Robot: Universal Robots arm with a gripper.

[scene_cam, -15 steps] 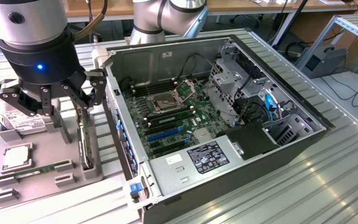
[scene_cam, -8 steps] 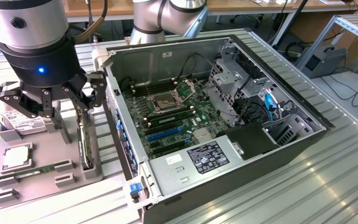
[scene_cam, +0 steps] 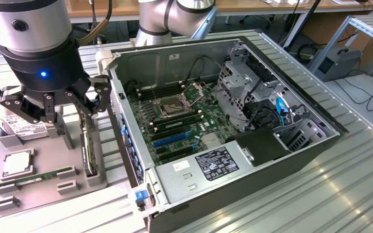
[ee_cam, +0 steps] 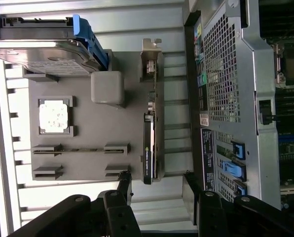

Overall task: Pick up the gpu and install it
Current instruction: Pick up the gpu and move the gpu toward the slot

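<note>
Gripper (ee_cam: 157, 183): jaws wide apart, nothing held. It hangs over one end of the gpu (ee_cam: 149, 148), w/ a finger on either side of the card's line in the wrist view. The gpu stands on edge in its slot in the gray tray (scene_cam: 50, 155), bracket end away from the gripper and right beside the PC case (scene_cam: 167, 60). Hard to tell if the fingertips touch the card; prob. not.

Status: pick not made, install not begun, so approx. at the start.

Further across the tray are the RAM stick (scene_cam: 34, 178), processor chip (scene_cam: 17, 163) and hard drive (ee_cam: 43, 57), all parked in their holders. Beyond that, the case lies open, and the blue slot (scene_cam: 169, 141) on the board has no card in it.
</note>
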